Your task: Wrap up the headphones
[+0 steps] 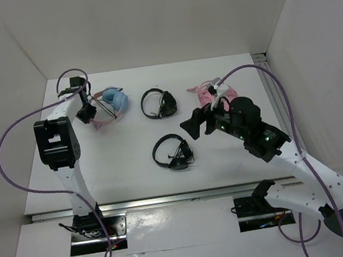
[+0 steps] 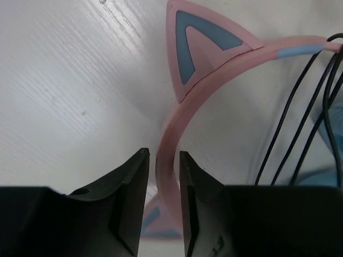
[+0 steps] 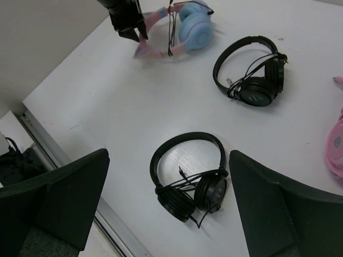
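The headphones [image 1: 116, 99] lie at the far left of the table, with light blue ear cups [image 3: 195, 29] and a pink cat-ear headband [image 2: 214, 75]. Their thin dark cable [image 2: 300, 118] runs in several strands across the headband. My left gripper [image 1: 87, 114] is at the headband's left side. In the left wrist view its fingers [image 2: 164, 158] are parted around the pink band, with a cat ear just beyond them. My right gripper [image 1: 196, 124] is open and empty, hovering above the table's middle, over a black pair [image 3: 190, 176].
Two smaller black headphones lie mid-table, one far [image 1: 159, 103] and one near [image 1: 173, 152], both with cables wound on them. All-pink cat-ear headphones [image 1: 208, 92] lie at the far right, beside my right arm. Walls enclose three sides. A metal rail [image 3: 64, 160] marks the front edge.
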